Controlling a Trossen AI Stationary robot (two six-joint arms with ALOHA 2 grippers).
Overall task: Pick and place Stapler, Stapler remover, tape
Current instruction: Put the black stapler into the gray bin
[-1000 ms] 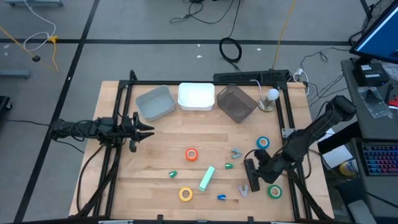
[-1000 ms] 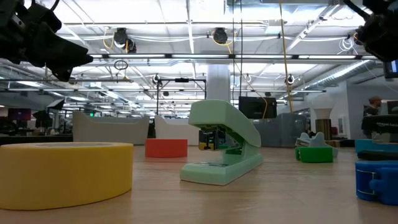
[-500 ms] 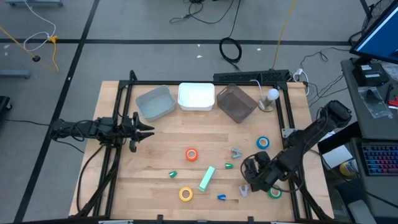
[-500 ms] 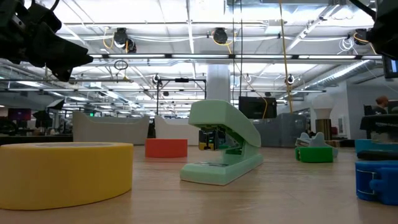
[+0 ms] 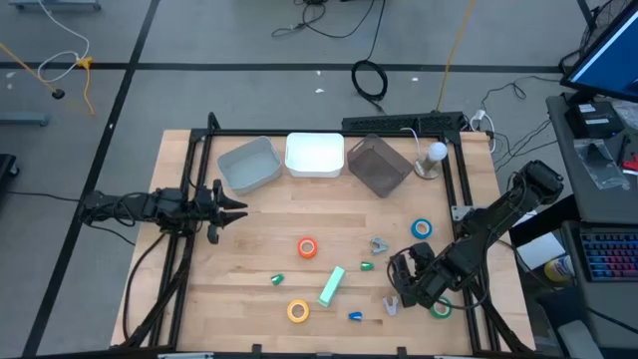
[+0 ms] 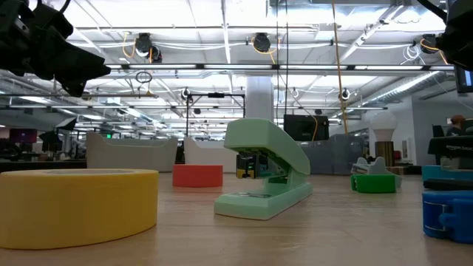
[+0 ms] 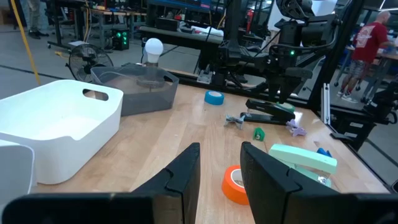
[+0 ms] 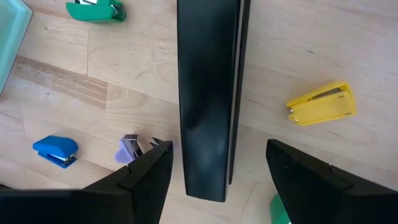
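At the near right corner of the table (image 5: 329, 214) we see the right gripper (image 8: 219, 152) hanging straight down over a black stapler (image 8: 208, 93), its two fingers (image 8: 146, 180) spread wide on either side of the stapler's long body with bare wood showing in the gaps, so it has hold of nothing. A small yellow stapler (image 8: 321, 104) lies just beside it on one side, and a purple staple remover (image 8: 132, 147) and a small blue stapler (image 8: 56, 151) on the other. From above, we find the green tape (image 5: 440, 308) at the table's edge just beside this gripper, the blue tape (image 5: 422, 229) farther back, the orange tape (image 5: 307, 247) near the middle and the yellow tape (image 5: 298, 311) at the front, with a mint-green stapler (image 5: 332, 284) between the last two. A grey staple remover (image 5: 379, 243) sits near the blue tape. Three bins stand in a row along the back: grey-blue (image 5: 249, 165), white (image 5: 315, 155) and dark grey (image 5: 379, 165). The left gripper (image 5: 234, 207) waits at the left side, fingers parted and empty.
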